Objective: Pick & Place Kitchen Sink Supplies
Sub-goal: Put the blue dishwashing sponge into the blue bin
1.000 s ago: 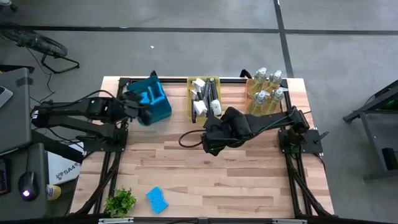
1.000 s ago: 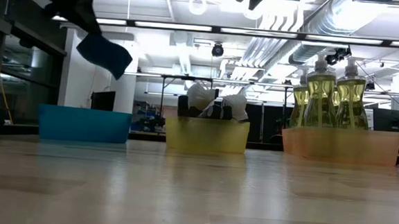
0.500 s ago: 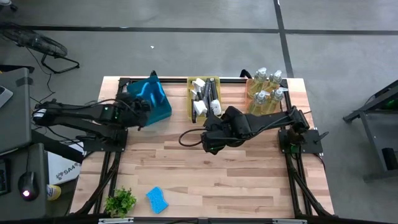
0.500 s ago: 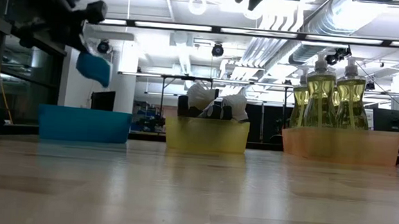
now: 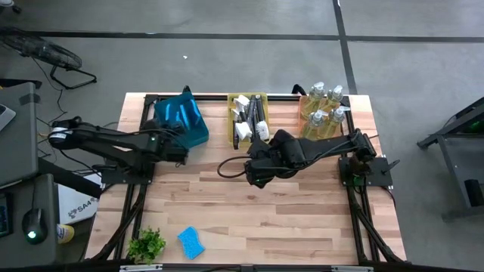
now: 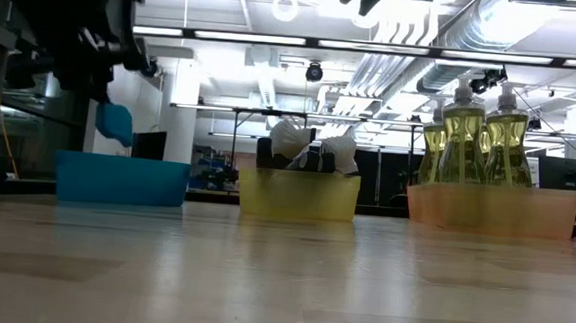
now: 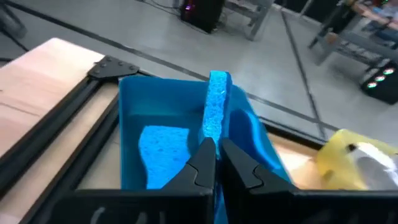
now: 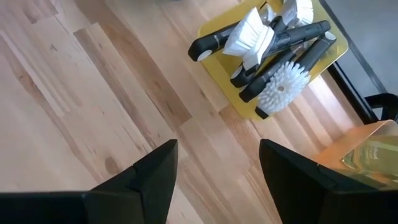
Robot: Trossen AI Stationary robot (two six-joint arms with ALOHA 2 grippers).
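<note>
The left gripper (image 7: 214, 163) is clamped on a blue sponge (image 7: 214, 115), holding it edge-up over the blue bin (image 7: 163, 102) at the table's far left; another sponge (image 7: 163, 149) already lies inside that bin. The yellow bin (image 5: 248, 121) in the middle holds a heap of dish brushes (image 8: 273, 46), and the orange bin (image 6: 493, 209) at the far right holds several soap bottles (image 5: 324, 106); those two kinds look sorted. One more loose sponge (image 5: 191, 242) lies on the table's near edge, beside the small green plant (image 5: 147, 244), so it appears at least this one and the held one remain. The right gripper (image 8: 217, 171) hangs with fingers apart and empty over the bare wood near the yellow bin.
</note>
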